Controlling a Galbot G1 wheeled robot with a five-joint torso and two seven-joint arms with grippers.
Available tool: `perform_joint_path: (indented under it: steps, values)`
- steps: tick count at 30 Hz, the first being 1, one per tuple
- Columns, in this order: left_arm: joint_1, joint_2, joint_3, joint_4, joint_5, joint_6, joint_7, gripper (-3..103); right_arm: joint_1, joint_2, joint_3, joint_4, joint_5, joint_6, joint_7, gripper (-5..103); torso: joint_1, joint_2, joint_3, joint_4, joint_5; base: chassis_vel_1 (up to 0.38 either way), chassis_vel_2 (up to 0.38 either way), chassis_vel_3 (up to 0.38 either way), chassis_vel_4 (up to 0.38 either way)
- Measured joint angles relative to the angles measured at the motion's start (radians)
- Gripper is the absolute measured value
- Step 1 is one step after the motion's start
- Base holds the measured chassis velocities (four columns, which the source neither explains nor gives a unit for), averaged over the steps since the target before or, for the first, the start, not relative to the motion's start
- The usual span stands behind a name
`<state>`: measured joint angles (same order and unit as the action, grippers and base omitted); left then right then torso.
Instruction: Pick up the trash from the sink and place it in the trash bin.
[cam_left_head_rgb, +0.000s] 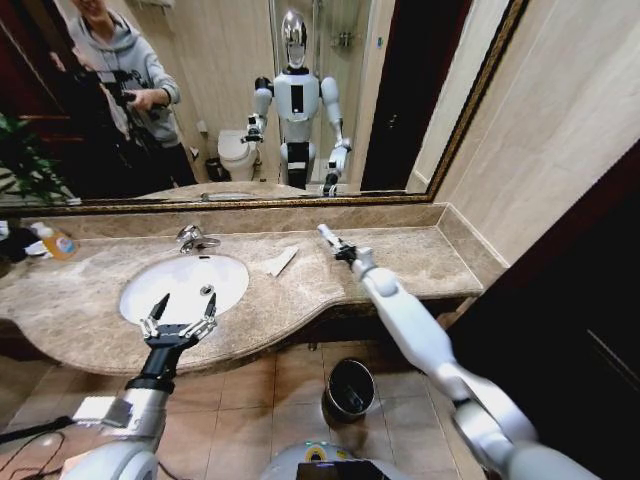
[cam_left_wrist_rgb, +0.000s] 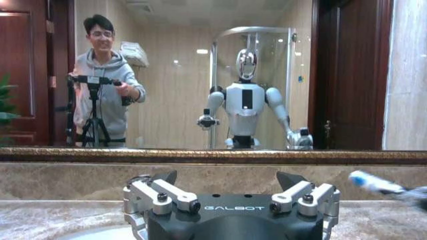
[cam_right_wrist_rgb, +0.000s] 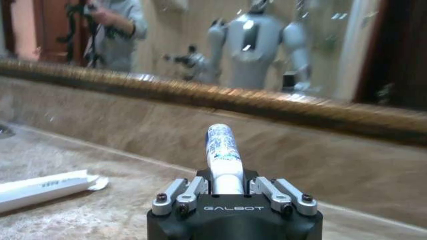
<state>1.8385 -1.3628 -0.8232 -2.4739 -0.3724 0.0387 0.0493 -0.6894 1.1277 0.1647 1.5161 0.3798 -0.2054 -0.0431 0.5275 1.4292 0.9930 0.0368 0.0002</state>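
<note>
My right arm stretches far out over the marble bench (cam_left_head_rgb: 420, 255), and my right claw (cam_left_head_rgb: 338, 245) is clamped on a white tube with blue print (cam_right_wrist_rgb: 222, 150), its free end pointing toward the mirror. My left claw (cam_left_head_rgb: 180, 318) hangs with fingers spread wide and empty above the near rim of the sink (cam_left_head_rgb: 165, 290). A folded white paper packet (cam_left_head_rgb: 281, 262) lies on the bench between the basin and my right claw. The black trash bin (cam_left_head_rgb: 350, 388) stands on the floor below the bench edge.
</note>
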Motion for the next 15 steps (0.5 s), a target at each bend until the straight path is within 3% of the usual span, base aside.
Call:
perform_joint_path:
  steps: [2, 6, 8, 9, 11, 13, 15]
  values:
    - [0.000, 0.000, 0.000, 0.000, 0.000, 0.000, -0.001, 100, -0.121, -0.068, 0.050, 0.135, 0.039, -0.012, 0.041, 27, 0.000, 0.000, 0.000, -0.0007, -0.0001, 0.000, 0.000, 0.000, 0.000]
    - [0.000, 0.000, 0.000, 0.000, 0.000, 0.000, 0.000, 100, -0.290, -0.096, 0.127, 0.295, 0.061, -0.014, 0.080, 27, 0.000, 0.000, 0.000, -0.0002, 0.0001, 0.000, 0.000, 0.000, 0.000]
    - [0.000, 0.000, 0.000, 0.000, 0.000, 0.000, 0.000, 100, -0.345, -0.092, 0.164, 0.344, 0.061, -0.014, 0.086, 27, 0.000, 0.000, 0.000, 0.0006, 0.0004, 0.000, 0.000, 0.000, 0.000]
    - [0.000, 0.000, 0.000, 0.000, 0.000, 0.000, -0.001, 100, -0.443, -0.078, 0.238, 0.414, 0.056, -0.011, 0.094, 27, 0.000, 0.000, 0.000, 0.0005, -0.0002, 0.000, 0.000, 0.000, 0.000]
    - [0.000, 0.000, 0.000, 0.000, 0.000, 0.000, -0.001, 100, -0.500, -0.066, 0.274, 0.447, 0.048, -0.006, 0.096, 27, 0.000, 0.000, 0.000, 0.0004, -0.0002, 0.000, 0.000, 0.000, 0.000]
    - [0.000, 0.000, 0.000, 0.000, 0.000, 0.000, -0.001, 100, -0.691, -0.025, 0.364, 0.523, 0.012, 0.019, 0.090, 27, 0.000, 0.000, 0.000, -0.0006, 0.0005, 0.000, 0.000, 0.000, 0.000]
    - [0.000, 0.000, 0.000, 0.000, 0.000, 0.000, -0.001, 100, -0.738, -0.014, 0.383, 0.538, -0.001, 0.028, 0.085, 27, 0.000, 0.000, 0.000, -0.0005, 0.0002, 0.000, 0.000, 0.000, 0.000]
